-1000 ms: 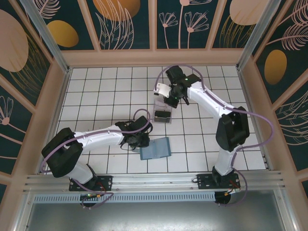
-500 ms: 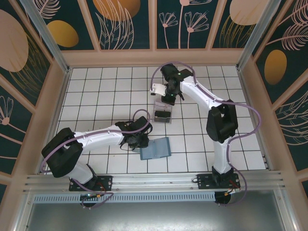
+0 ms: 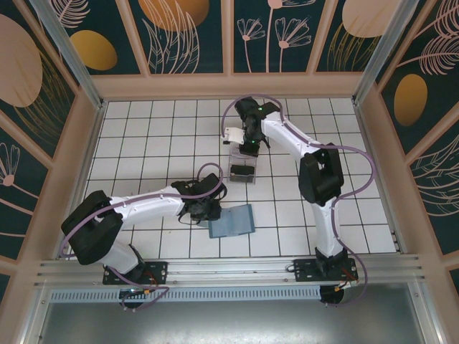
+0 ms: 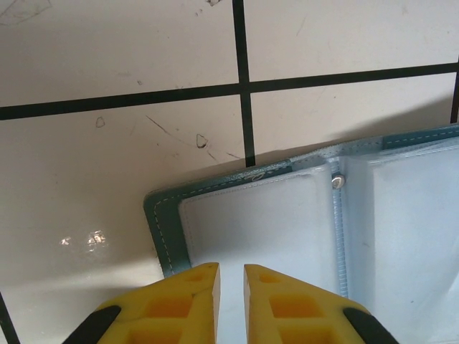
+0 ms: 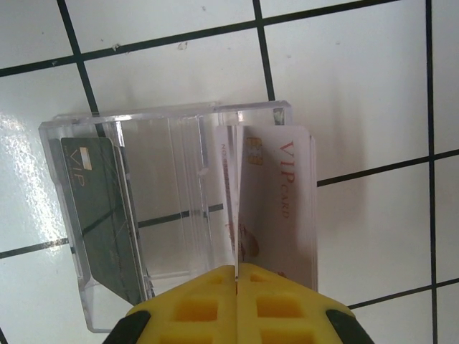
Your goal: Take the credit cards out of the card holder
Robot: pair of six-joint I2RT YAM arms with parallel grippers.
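The teal card holder [image 3: 237, 221] lies open and flat on the tiled floor. My left gripper [image 3: 209, 210] is down on its upper left corner. In the left wrist view the yellow fingers [image 4: 179, 301] of the left gripper [image 4: 231, 269] are closed to a narrow slit on the holder's pale inner pocket [image 4: 251, 222]. My right gripper [image 3: 244, 141] is shut on the pale credit card [image 3: 233, 135] and holds it edge-on [image 5: 280, 193] over the right side of a clear stand [image 5: 172, 165]. The dark credit card [image 5: 97, 208] stands in the stand's left slot. The right fingers meet at the right gripper [image 5: 237, 269].
The clear slotted stand [image 3: 242, 172] sits mid-floor between the two grippers. Wooden walls [image 3: 229, 86] and metal posts enclose the white tiled floor. The right arm's elbow [image 3: 319, 175] rises over the right half.
The right gripper has carried the pale card a little to the left above the stand, and its elbow has swung in. The left gripper and the card holder have stayed put.
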